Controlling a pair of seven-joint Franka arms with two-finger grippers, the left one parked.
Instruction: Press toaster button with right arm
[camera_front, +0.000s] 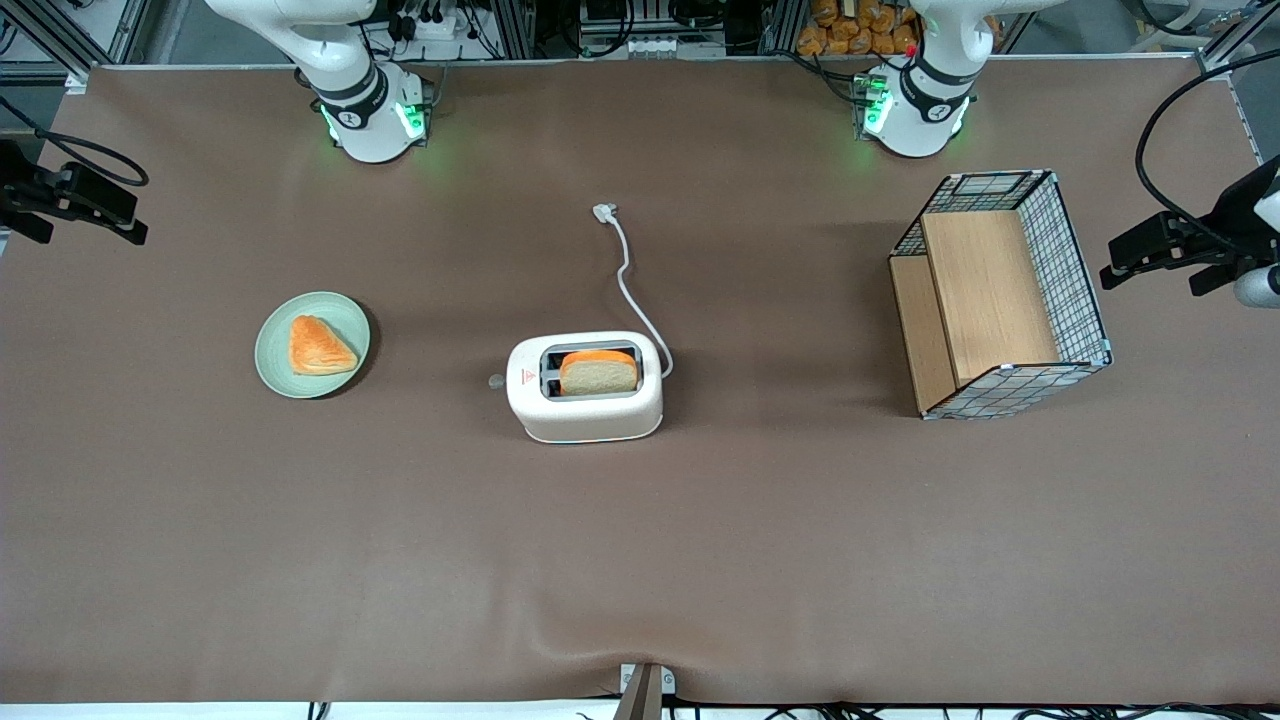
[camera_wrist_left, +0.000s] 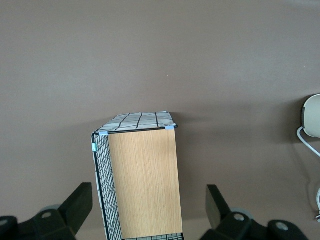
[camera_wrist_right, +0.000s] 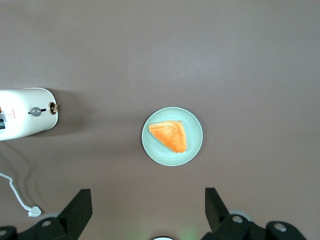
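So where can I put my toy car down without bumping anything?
The wide bare strip nearer the front camera than the toaster, green plate and wire basket. Between plate and toaster is tighter. The gripper, open, hangs above the plate.

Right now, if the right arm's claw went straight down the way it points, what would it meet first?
Probably the green plate with the pastry, which lie under the open claw; height is hard to judge. The toaster sits off to the side.
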